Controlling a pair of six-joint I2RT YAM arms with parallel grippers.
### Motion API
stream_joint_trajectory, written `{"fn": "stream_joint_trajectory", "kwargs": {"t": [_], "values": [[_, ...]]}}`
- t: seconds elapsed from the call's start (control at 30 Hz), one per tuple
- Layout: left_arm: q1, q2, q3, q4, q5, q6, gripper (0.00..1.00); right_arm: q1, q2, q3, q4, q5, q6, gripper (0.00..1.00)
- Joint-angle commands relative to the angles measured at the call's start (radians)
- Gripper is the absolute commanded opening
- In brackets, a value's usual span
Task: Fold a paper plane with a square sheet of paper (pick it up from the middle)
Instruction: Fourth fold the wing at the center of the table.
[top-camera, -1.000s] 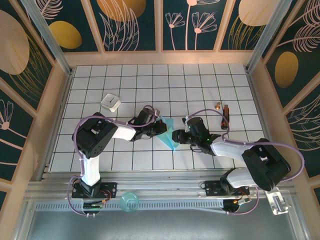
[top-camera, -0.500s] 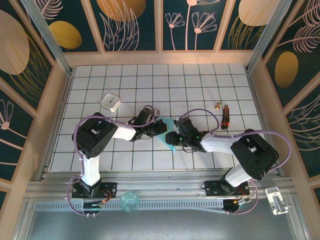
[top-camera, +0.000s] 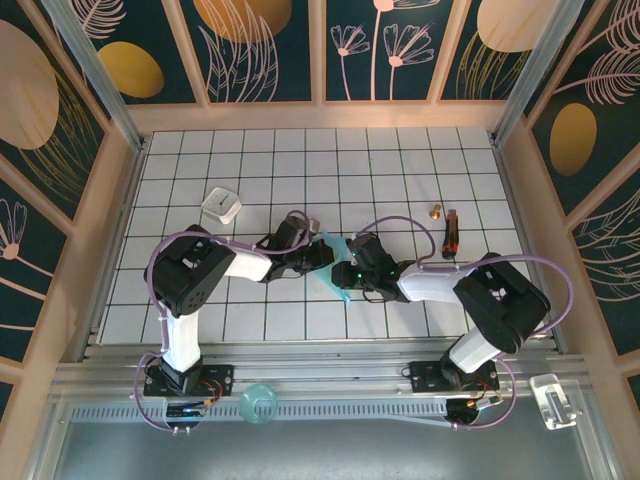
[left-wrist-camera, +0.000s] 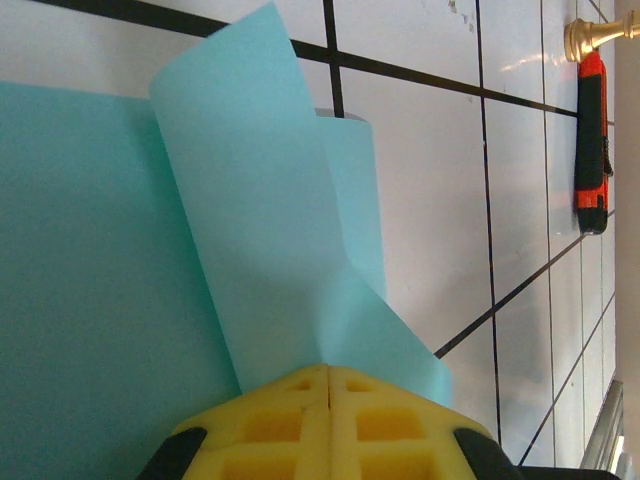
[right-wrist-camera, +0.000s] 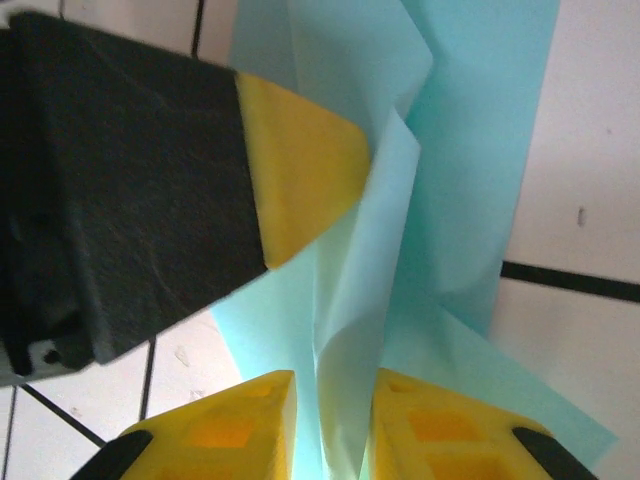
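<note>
Paper-folding scene on a white gridded table (top-camera: 400, 160), viewed from above and from both wrist cameras. Two robot arms were reached inward so that their grippers met near the middle of the table, with the light-blue sheet of paper (left-wrist-camera: 90, 280) held between them.

The sheet was partly folded: part of it lay flat on the tiles, while a flap was raised and curled over.

The left gripper (left-wrist-camera: 328, 385) was pressed fully together on the near edge of that raised flap, the yellow pads meeting with the paper pinched between them. This grip was judged to serve as an anchor, so that the flap could be worked from the other side.

The right gripper (right-wrist-camera: 333, 415) was brought in from the opposite side. Its two yellow pads were set on either side of an upright ridge of the paper, with a narrow gap visible between them, so the ridge was straddled but not clearly squeezed. One yellow-tipped finger (right-wrist-camera: 300, 170) of the left gripper was seen just beside this ridge.

Well apart from the paper, a small white square block (top-camera: 221, 205) lay to the left, and an orange-and-black tool (top-camera: 451, 232) with a brass piece (top-camera: 437, 211) beside it lay to the right.

The plane was judged far from finished.
</note>
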Motion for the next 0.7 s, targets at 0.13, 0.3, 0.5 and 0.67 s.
{"fn": "stream_joint_trajectory", "kwargs": {"t": [0.13, 0.3, 0.5, 0.67], "values": [[0.001, 0.033, -0.017, -0.081, -0.043, -0.01, 0.04, -0.052, 0.011, -0.058, 0.178, -0.11, 0.024, 0.2], [0.001, 0.033, -0.021, -0.076, -0.042, -0.019, 0.04, -0.081, 0.018, -0.083, 0.256, -0.177, 0.038, 0.17], [0.001, 0.03, -0.023, -0.072, -0.039, -0.021, 0.04, -0.105, 0.049, -0.11, 0.316, -0.236, 0.076, 0.15], [0.001, 0.03, -0.022, -0.072, -0.04, -0.023, 0.04, -0.119, 0.074, -0.124, 0.349, -0.262, 0.106, 0.13]]}}
